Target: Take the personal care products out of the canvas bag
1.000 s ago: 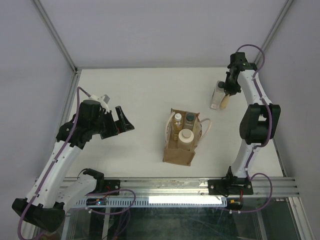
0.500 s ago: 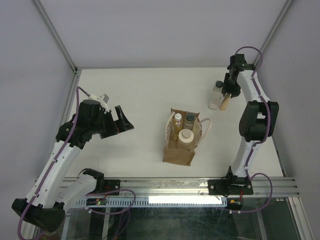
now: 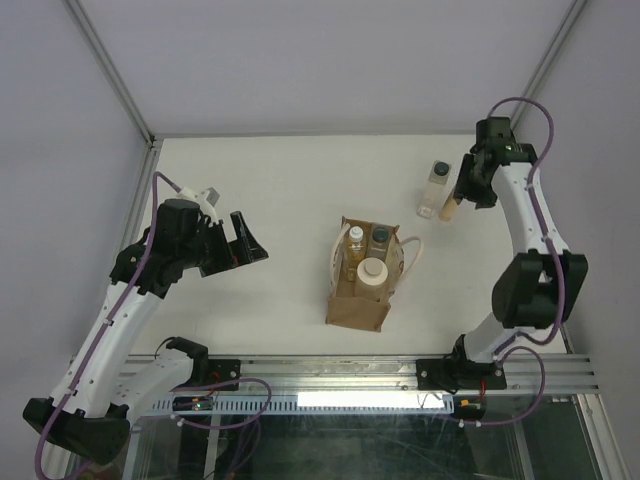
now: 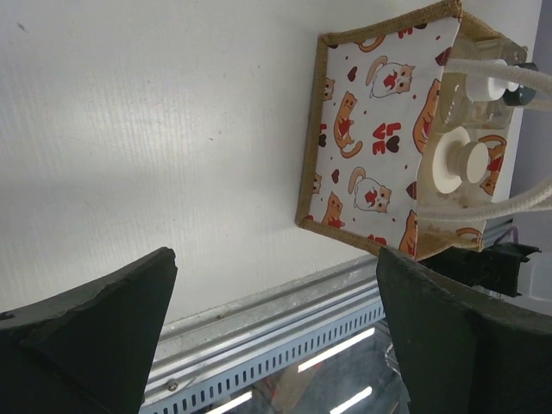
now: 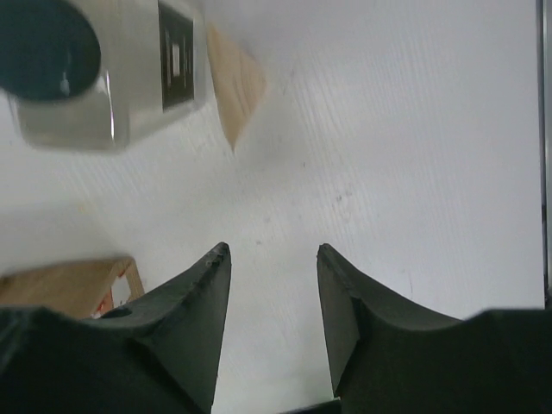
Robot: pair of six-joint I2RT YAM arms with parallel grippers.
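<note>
The canvas bag (image 3: 358,300) stands at the table's middle; its cat-print side shows in the left wrist view (image 4: 379,147). Inside it stand an amber bottle with a white cap (image 3: 355,236), a clear-beige bottle with a dark cap (image 3: 380,237) and a wider cream bottle (image 3: 371,270). A second clear-beige bottle with a dark cap (image 3: 437,188) stands on the table at the back right; the right wrist view shows it at the top left (image 5: 147,69). My right gripper (image 3: 468,187) is open and empty just right of it, apart. My left gripper (image 3: 246,240) is open and empty, left of the bag.
A tan patch (image 3: 450,208) lies on the table beside the standing bottle. One of the bag's cream handles (image 3: 410,255) is at its left side, the other loops out to its right. A metal rail (image 3: 330,372) runs along the near edge. Pale enclosure walls close the back and sides.
My right gripper has drawn back to the right, away from the clear-beige bottle, which stays standing on the table. The left arm has not moved.
</note>
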